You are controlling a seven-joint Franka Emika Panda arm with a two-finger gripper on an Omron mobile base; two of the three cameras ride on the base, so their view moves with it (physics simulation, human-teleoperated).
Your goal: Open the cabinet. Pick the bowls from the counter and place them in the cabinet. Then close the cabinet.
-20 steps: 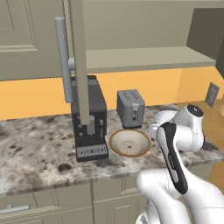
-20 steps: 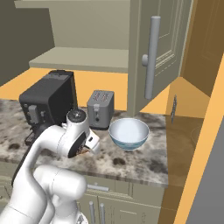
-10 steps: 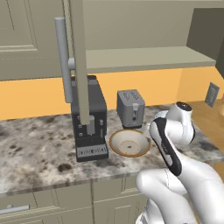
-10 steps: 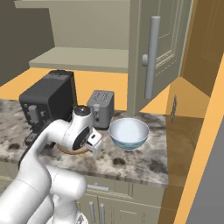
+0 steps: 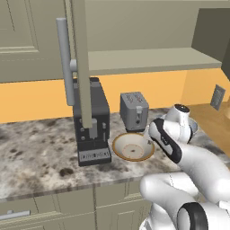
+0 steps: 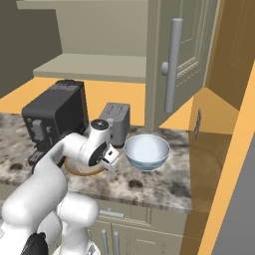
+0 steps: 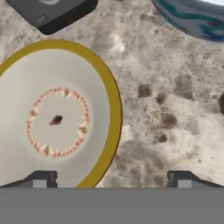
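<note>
1. Bowls, counted: two. The tan bowl (image 5: 133,147) sits on the counter (image 5: 40,157) in front of the toaster (image 5: 134,110) and just beside the coffee machine (image 5: 92,121). The white and pale-blue bowl (image 6: 146,151) stands on the same slab, toward the open right-hand door.
2. Both bowls are upright and apart from each other, with bare granite between them.
3. Deciding relation: in the hand view the gripper (image 7: 111,180) looks down on the counter with the tan bowl's (image 7: 52,116) yellow rim running up between its two tips. One tip stands over the bowl's inside, the other over bare stone. The blue bowl (image 7: 192,17) lies at the far corner of that view, well apart, so the tan one is much the nearer.
4. Gripper state: its fingers are spread wide and hold nothing.
5. My judgement: it is lined up to straddle the tan bowl's rim; a descent comes next.
6. One cabinet (image 6: 89,64), its two doors swung open, each with one bar handle (image 6: 172,64); its shelf is bare above the appliances.
7. One toaster, one coffee machine.
</note>
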